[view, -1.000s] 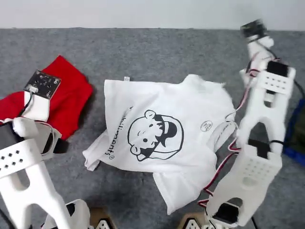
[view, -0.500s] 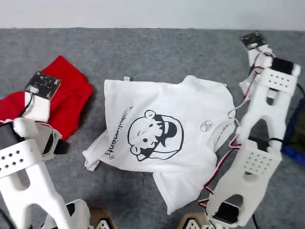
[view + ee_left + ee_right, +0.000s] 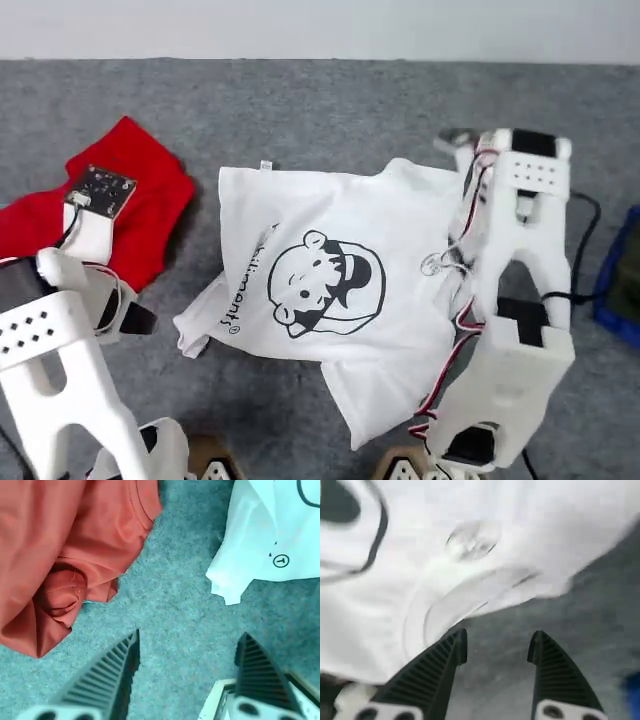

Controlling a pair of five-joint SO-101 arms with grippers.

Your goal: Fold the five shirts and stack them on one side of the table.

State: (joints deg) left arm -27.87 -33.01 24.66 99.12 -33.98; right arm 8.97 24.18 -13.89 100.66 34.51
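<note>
A white shirt (image 3: 340, 290) with a cartoon face print lies spread out in the middle of the grey carpet. A crumpled red shirt (image 3: 140, 205) lies to its left. My left gripper (image 3: 185, 655) hovers open over bare carpet between the red shirt (image 3: 60, 555) and a white sleeve (image 3: 250, 555). My right gripper (image 3: 497, 652) is open above the white shirt's collar edge (image 3: 470, 595), at the shirt's right side. Nothing sits between either pair of fingers.
A blue item (image 3: 622, 270) lies at the table's right edge, beside the right arm (image 3: 515, 300). The left arm (image 3: 60, 340) stands at the front left. Bare grey carpet runs along the back of the table.
The right arm has swung left from the table's right edge to over the white shirt's collar side. The left arm shifted slightly. The shirts have not moved.
</note>
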